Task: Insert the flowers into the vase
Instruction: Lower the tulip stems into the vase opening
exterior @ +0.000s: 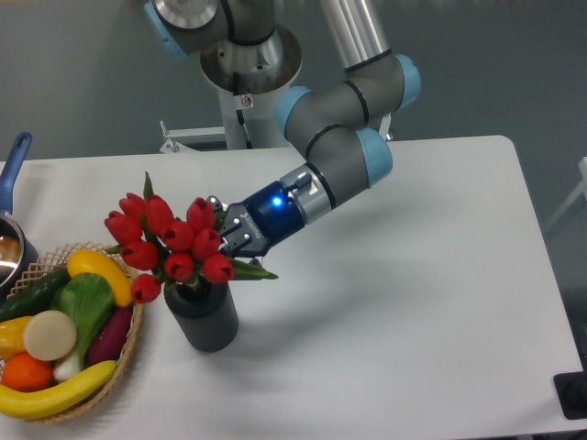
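The flowers, a bunch of red tulip buds with green leaves, stand with their stems down in the top hole of the vase, a dark grey ribbed cylinder at the table's front left. The buds lean left over the vase's rim. My gripper comes in from the right at a slant and is shut on the flowers just above the vase's mouth, its fingertips partly hidden by leaves and buds.
A wicker basket of fruit and vegetables sits just left of the vase, close to the buds. A pot with a blue handle is at the far left edge. The arm's base stands behind the table.
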`<state>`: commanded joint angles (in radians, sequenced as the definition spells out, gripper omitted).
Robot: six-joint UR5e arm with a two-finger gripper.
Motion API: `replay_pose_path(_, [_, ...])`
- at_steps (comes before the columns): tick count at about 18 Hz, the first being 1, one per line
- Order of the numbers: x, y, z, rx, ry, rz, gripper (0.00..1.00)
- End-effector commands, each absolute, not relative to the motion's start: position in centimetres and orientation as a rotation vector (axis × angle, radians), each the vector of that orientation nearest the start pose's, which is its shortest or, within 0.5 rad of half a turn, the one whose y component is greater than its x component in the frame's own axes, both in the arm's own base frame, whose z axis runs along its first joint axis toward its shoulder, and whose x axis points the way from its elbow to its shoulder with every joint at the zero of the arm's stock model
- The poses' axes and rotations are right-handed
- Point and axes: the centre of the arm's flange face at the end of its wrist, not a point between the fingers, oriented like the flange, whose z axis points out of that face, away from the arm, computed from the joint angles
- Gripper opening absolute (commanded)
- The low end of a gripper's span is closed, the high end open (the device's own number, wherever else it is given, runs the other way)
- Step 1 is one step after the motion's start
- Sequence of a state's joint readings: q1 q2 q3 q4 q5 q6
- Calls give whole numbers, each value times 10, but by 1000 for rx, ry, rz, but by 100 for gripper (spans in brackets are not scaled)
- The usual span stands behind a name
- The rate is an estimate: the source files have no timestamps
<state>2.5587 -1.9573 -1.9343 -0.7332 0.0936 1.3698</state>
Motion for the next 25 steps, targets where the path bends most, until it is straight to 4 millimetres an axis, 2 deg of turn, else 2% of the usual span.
replay_pose_path(11, [-328,493,260,-1659,377,-531,29])
replay_pose_path(14, [-332,488,253,-1653,391,-504,49])
replay_pose_path(16, [-335,486,252,-1653,389,-498,58])
replay_pose_path(19, [-335,486,252,-1652,390,-496,68])
replay_pose_path(23, [-335,485,252,-1654,389,-495,71])
replay_pose_path(24, [-335,485,253,-1654,390,-494,75])
replay_pose_path(25, [-335,485,253,-1655,392,-492,82])
